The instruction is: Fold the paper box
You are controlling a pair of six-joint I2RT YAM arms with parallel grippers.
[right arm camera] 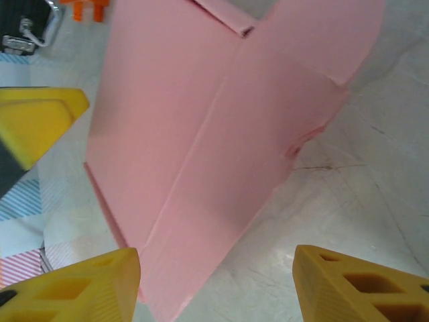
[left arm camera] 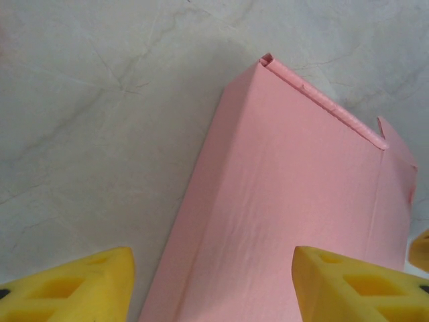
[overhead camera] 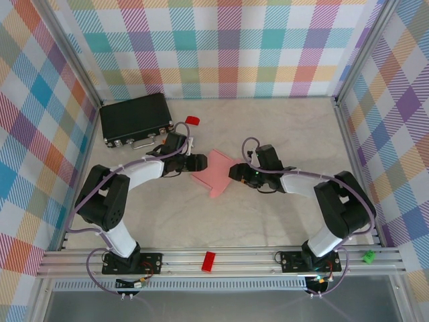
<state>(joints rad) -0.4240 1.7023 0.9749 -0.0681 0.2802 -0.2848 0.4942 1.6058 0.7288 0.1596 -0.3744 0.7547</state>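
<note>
Left gripper (overhead camera: 201, 164) and right gripper (overhead camera: 234, 172) stood open, holding nothing, flanking the partly folded paper box (overhead camera: 218, 173) on the table (overhead camera: 281, 134). Uneven squeezing could crease its thin card or push it askew.

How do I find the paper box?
Look at the middle of the table. The paper box lies there between the left gripper and right gripper. It is pale pink card, unlike the bigger black case and the small red block.
</note>
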